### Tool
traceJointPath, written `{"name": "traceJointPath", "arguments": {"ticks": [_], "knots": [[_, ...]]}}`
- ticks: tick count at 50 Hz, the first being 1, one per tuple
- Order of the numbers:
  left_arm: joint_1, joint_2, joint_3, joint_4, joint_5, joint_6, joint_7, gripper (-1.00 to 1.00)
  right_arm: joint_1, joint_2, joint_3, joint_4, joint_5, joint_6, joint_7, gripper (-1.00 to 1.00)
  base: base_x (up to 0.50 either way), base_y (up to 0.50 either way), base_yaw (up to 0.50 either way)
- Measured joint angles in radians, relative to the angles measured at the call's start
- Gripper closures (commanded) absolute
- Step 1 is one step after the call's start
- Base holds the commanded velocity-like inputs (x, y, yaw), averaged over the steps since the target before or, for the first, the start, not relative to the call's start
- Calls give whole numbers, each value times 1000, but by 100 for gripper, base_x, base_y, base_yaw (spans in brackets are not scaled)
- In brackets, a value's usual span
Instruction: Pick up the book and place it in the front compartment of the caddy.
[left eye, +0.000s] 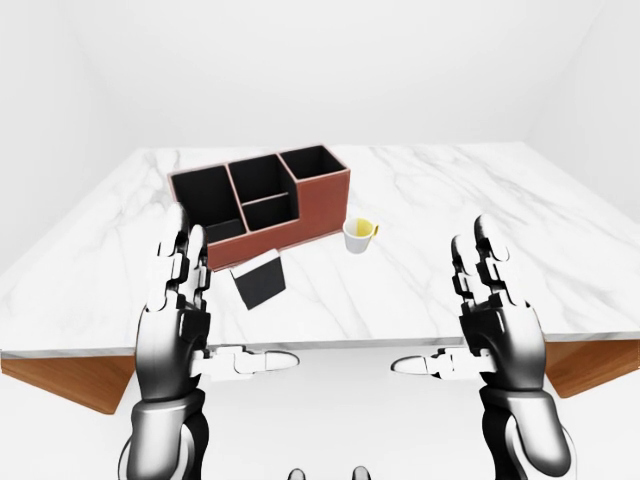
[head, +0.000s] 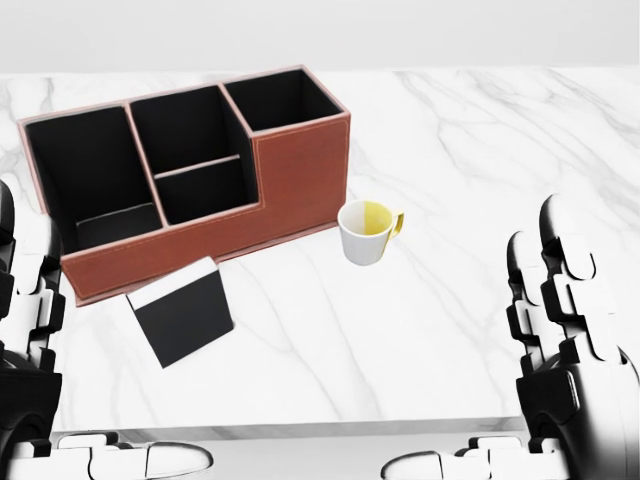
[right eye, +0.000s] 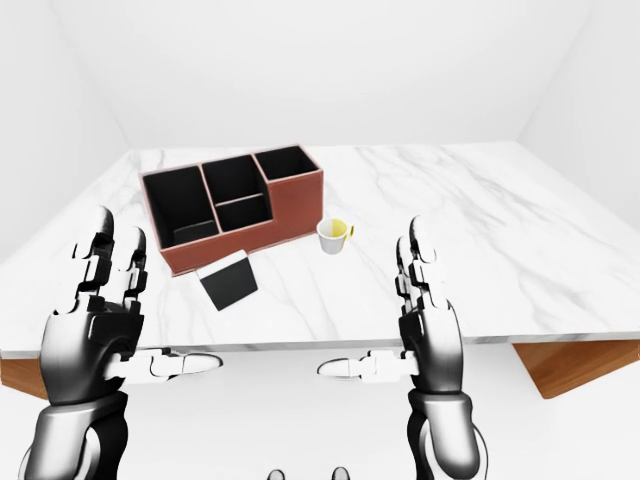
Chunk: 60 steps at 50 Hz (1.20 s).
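Book (head: 182, 316) upright near worktop's near edge, just beside caddy (head: 300, 170). Looks stiff, light, smooth-covered; best pinched across thin sides. Left hand (left eye: 180, 320), right hand (left eye: 497, 325): fingers spread, empty.

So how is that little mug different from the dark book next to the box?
The mug is round, white outside and yellow inside, with a yellow handle; the book is a flat black slab with a white edge. The mug stands upright and apart from the caddy; the book stands upright, angled, close below its low wall. Both rest on the marble table, untouched.
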Motion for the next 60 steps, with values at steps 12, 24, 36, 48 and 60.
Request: {"name": "traceJointPath", "arguments": {"ticks": [12,24,36,48,60], "knots": [[1,0,0,1,2,0,0,-100,3,1,2,-8,-3,4,-1,-99,49,-6,0],[2,-1,3,-4,0,0,1,-100,4,0,6,-10,-6,5,-3,-99,49,-5,0],[3,-1,4,-8,0,0,1,-100,5,0,8,-12,-9,7,-4,-99,49,-3,0],[1,-1,3,-6,0,0,3,-100,-5,-1,6,-7,-25,20,-14,-100,14,0,0],[0,-1,4,-5,2,0,3,-100,-15,0,1,6,-42,18,-23,-100,0,0,0]]}}
